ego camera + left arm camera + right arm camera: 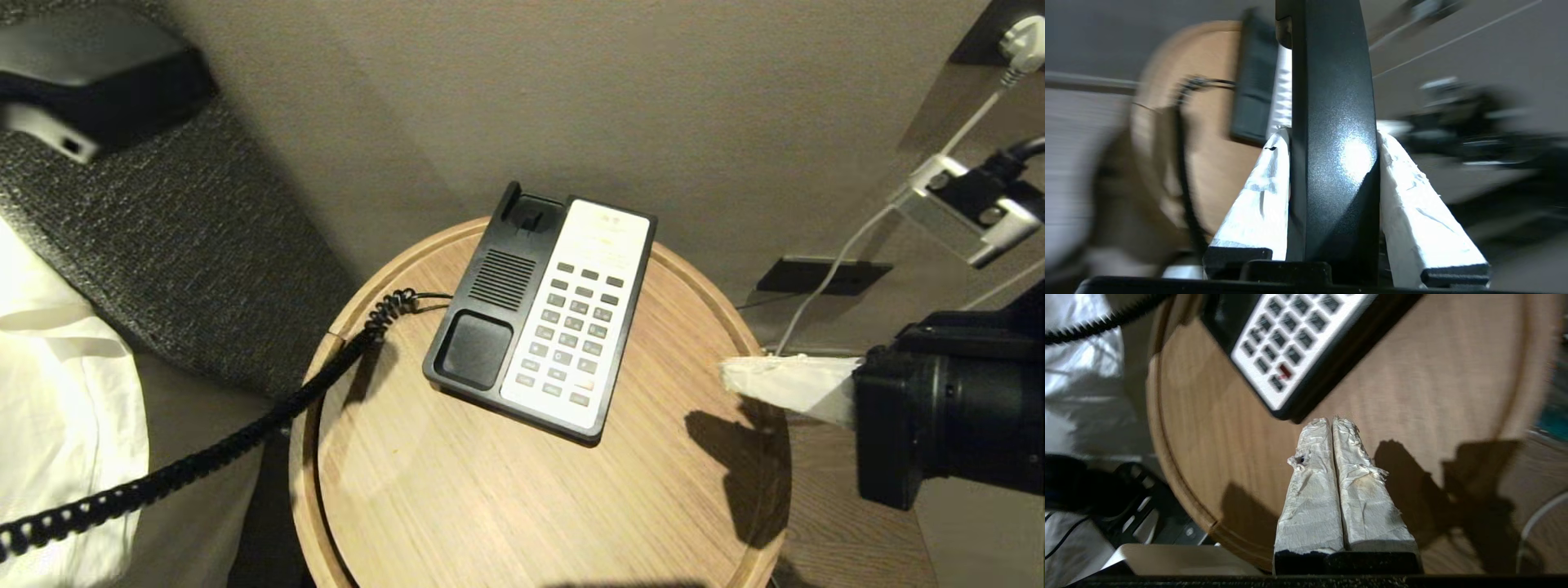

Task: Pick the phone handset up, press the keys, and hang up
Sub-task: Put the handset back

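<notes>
Handset lifted from round wooden table (408,506).
Left gripper (1333,139) clamps glossy black curved phone handset (1331,122); right gripper (1333,424), fingers pressed together, hovers near black-and-white phone base (563,327).

Left gripper (1333,134) is clamped on the phone handset (1331,122); right gripper (1333,422) has its taped fingers (1310,490) pressed together.

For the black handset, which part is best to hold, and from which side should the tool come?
Grip the handset at its slim middle bar, across its width, coming from its outer curved back. The left tool already holds it this way, one padded finger on each narrow side; the ends look bulkier.
</notes>
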Motion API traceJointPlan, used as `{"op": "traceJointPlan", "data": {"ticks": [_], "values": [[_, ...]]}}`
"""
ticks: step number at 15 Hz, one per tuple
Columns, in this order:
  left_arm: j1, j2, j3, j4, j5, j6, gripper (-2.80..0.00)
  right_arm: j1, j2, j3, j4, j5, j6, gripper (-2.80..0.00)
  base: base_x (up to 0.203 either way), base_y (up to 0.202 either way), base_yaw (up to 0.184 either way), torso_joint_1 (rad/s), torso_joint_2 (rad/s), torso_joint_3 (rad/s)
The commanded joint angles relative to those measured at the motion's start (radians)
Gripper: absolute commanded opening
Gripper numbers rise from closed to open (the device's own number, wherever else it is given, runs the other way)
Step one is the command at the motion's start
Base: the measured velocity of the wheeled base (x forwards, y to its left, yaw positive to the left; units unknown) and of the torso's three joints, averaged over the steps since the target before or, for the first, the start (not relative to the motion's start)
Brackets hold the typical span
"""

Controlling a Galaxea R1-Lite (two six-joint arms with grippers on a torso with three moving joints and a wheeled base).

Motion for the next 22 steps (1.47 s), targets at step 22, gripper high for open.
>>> {"op": "traceJointPlan", "data": {"ticks": [22], "values": [[-0.229, 0.674, -0.010, -0.453, 0.533, 0.301, -2.80, -0.112, -0.271, 0.135, 0.043, -0.119, 0.030, -2.80, 0.000, 0.000, 0.000, 0.000, 0.00, 0.000]]}}
